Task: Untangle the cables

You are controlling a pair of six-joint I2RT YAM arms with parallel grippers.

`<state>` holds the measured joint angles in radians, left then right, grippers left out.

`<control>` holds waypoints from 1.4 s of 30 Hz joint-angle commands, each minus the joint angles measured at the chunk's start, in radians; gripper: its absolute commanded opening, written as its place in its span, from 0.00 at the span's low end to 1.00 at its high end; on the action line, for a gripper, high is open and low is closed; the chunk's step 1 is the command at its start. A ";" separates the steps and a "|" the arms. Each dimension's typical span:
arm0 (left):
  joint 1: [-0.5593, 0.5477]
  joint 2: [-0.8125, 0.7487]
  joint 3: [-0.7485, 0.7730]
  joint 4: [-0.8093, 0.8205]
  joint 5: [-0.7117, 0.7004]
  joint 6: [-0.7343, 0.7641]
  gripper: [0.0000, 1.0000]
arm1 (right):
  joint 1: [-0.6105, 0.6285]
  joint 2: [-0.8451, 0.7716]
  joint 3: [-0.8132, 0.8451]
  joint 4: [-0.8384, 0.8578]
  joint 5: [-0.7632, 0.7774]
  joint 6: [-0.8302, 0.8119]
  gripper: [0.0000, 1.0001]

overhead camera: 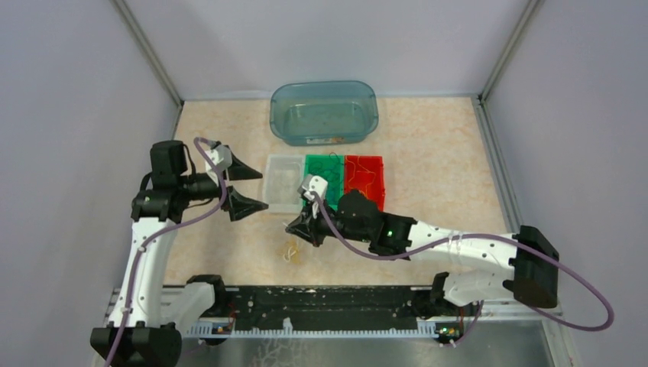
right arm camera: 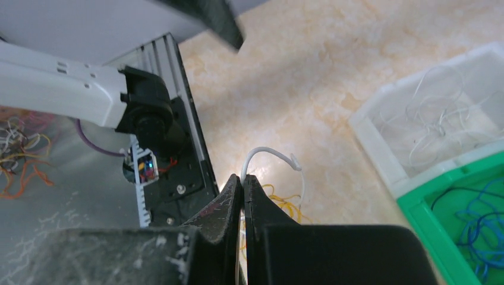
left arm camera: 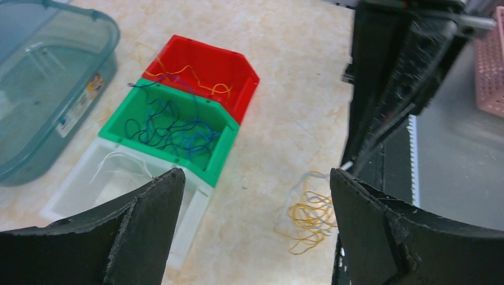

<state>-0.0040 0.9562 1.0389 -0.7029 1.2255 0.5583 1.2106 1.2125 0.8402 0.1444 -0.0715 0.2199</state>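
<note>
- Now the white cable (right arm camera: 270,155) is pinched in the closed right tool (right arm camera: 242,184), just above the yellow tangle (right arm camera: 279,205) on the surface (right arm camera: 309,71).
- Lift slowly so yellow strands fall away, then carry it to the white bin (right arm camera: 380,160).
- Left tool (overhead camera: 258,187) gapes wide, empty.

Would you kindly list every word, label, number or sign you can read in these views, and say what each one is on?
Sticker on the side wall of the blue tub: it is printed, with an orange patch, but too small and blurred to read.
No other text shows in any view.
</note>
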 commanded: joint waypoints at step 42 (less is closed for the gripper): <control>-0.238 -0.119 -0.021 0.194 -0.075 -0.176 0.00 | -0.111 -0.051 -0.112 0.567 -0.182 0.119 0.71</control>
<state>-0.2359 0.8566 0.9760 -0.6670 1.1584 0.5301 1.1057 1.1912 0.7746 0.5724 -0.3058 0.3420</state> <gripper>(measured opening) 0.016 0.685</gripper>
